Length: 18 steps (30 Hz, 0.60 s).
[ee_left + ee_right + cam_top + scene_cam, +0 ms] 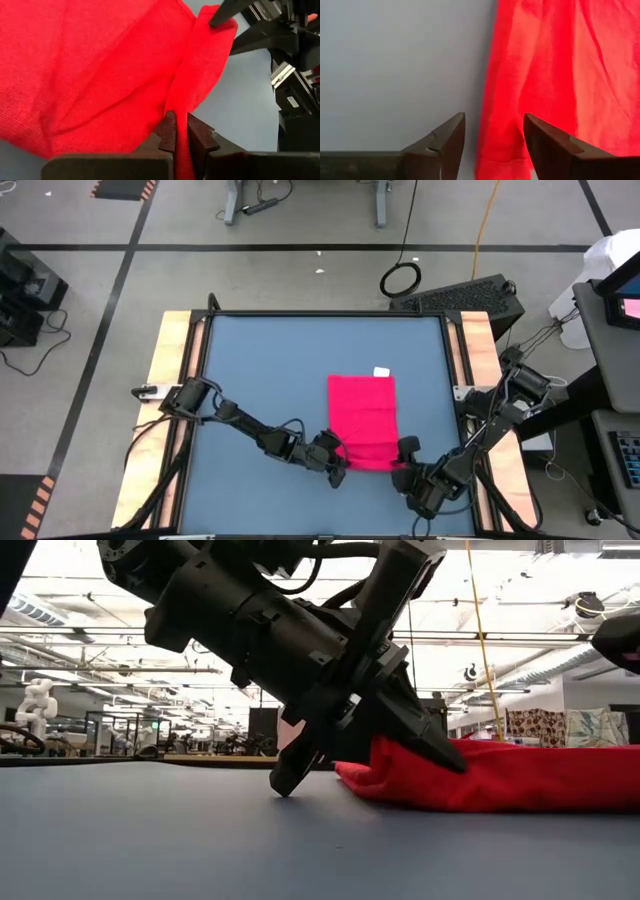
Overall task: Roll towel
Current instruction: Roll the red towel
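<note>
Two grippers work at one cloth. Pinched narrow, the left gripper (181, 134) clamps a fold of the bright pinkish-red rectangular towel (362, 420) at its near left corner, fingertips low on the blue tabletop (260, 380). The right gripper (494, 131) stands apart-fingered at the towel's near right edge, straddling it without gripping. One small white tag (381, 371) marks the towel's far edge.

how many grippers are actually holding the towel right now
1. The left gripper is shut on the towel at its near edge, by the left corner. The right gripper stands open at the near right corner, straddling the towel's edge without pinching it.
</note>
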{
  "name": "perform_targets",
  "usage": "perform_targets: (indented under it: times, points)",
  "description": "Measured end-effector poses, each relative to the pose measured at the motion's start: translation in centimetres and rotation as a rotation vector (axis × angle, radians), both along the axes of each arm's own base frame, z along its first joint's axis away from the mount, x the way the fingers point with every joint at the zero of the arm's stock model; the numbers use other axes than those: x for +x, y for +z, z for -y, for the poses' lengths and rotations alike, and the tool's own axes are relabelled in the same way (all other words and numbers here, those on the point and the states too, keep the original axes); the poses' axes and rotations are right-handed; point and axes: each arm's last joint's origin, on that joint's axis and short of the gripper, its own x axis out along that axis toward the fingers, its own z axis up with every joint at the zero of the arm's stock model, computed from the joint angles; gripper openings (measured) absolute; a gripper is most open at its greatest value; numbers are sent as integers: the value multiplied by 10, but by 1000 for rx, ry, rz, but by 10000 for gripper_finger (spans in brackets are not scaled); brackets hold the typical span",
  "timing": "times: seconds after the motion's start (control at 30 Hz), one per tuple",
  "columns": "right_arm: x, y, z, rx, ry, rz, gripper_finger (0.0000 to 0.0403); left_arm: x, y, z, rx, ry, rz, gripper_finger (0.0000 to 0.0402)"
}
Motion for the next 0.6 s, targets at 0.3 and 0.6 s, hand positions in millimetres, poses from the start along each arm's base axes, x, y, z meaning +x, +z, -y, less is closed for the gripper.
perform_targets:
  times: [0.3, 0.6]
  points:
    - [14, -2, 15, 92, -105, -97, 109, -1, -1, -1, -16, 32, -17, 20]
    - [32, -2, 31, 200, -104, -202, 7, -4, -2, 6, 80, -21, 1, 40]
